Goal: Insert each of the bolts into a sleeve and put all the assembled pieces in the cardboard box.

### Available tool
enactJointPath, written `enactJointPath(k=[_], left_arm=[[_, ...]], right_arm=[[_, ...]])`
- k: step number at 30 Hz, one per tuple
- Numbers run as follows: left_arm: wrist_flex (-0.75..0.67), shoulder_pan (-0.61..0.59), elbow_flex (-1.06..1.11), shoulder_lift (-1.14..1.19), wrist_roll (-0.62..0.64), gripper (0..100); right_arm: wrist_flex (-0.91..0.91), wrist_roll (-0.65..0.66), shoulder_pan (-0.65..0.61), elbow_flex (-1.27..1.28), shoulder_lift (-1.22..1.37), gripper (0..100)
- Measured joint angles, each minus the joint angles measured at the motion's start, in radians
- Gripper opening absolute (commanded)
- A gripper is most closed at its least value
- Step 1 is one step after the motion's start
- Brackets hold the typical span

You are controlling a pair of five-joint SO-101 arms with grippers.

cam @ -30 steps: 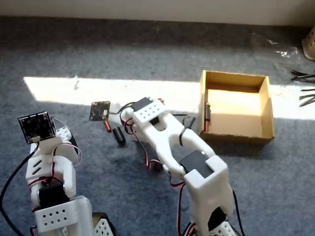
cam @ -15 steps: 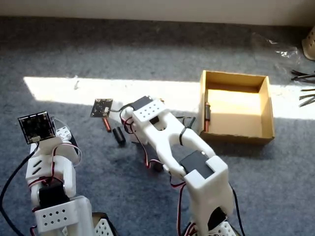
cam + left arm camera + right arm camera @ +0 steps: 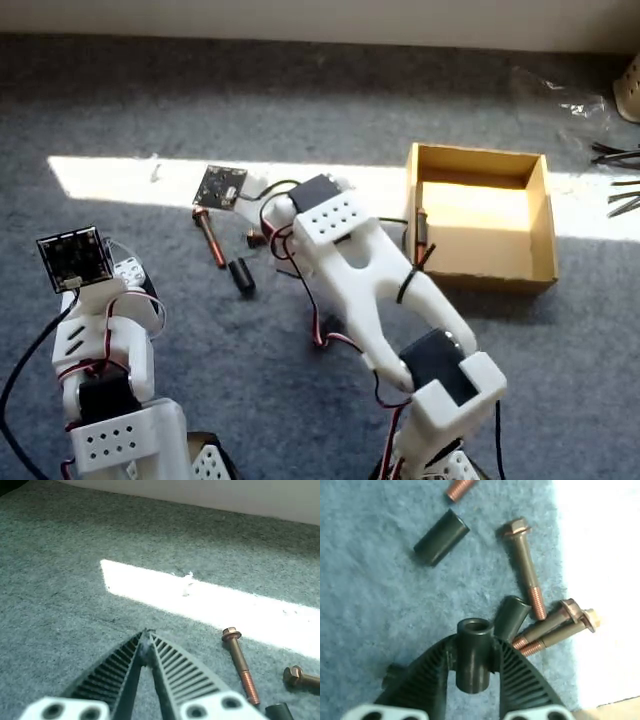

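Well, the left gripper (image 3: 146, 647) hovers low, jaws pressed together on nothing. A loose bolt (image 3: 210, 238) and a spare sleeve (image 3: 241, 276) lie mid-carpet. The right gripper (image 3: 473, 647) pinches an empty black sleeve (image 3: 472, 672) above more bolts (image 3: 525, 565). One seemingly assembled piece (image 3: 421, 238) lies in the cardboard box (image 3: 546, 230); most remains.

Grey carpet (image 3: 150, 100), sunlit strip (image 3: 110, 175), clear plastic wrap (image 3: 560, 95), black ties (image 3: 612, 153)

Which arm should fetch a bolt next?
Probably left. The right claw is clamped on a sleeve, so it is occupied; the left claw is shut on nothing, with a loose bolt lying on the carpet just beyond it.
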Motion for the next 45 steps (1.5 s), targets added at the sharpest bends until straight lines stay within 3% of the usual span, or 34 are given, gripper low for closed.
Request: enactJointPath(k=[12,25,35,45], left_arm=[[0.000,0.000,0.000,0.000,0.000,1],[0.049,0.157,-0.040,0.000,-0.064,1],[0.190,0.210,-0.207,0.000,-0.063,1],[0.267,0.212,-0.399,-0.011,-0.068,1]], right_arm=[[0.104,-0.241,0.000,0.000,-0.373,0.5],[0.305,-0.373,0.000,0.000,-0.750,0.5],[0.413,-0.393,0.005,0.000,-0.934,0.5],[0.433,-0.393,0.098,0.089,-1.165,0.5]])
